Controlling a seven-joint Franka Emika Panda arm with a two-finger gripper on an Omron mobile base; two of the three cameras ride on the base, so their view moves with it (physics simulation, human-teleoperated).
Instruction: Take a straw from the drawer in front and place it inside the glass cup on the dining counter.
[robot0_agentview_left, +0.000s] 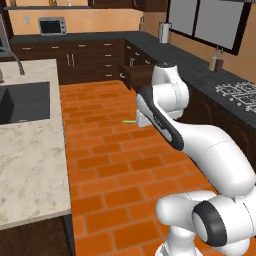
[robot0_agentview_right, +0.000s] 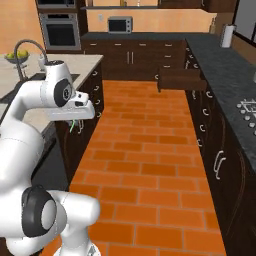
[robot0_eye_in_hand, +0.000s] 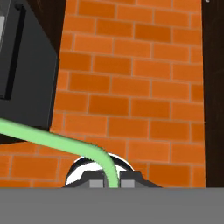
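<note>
straw (robot0_eye_in_hand: 52, 139): we are seeing it jutting sideways from the gripper, above the brick floor (robot0_eye_in_hand: 131, 87)
gripper (robot0_eye_in_hand: 112, 180): we are pinching the straw, jaws nearly closed

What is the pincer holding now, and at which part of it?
The pincer is shut on the straw, gripping it at the short end just past its bend; the long part sticks out sideways.

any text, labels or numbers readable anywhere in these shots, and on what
None can be read.
The microwave front shows no legible marking; too small to tell.
The wall oven panel is blank at this size.
The bottle on the black counter has no readable label.
The straw in the shut gripper is plain green.
</note>
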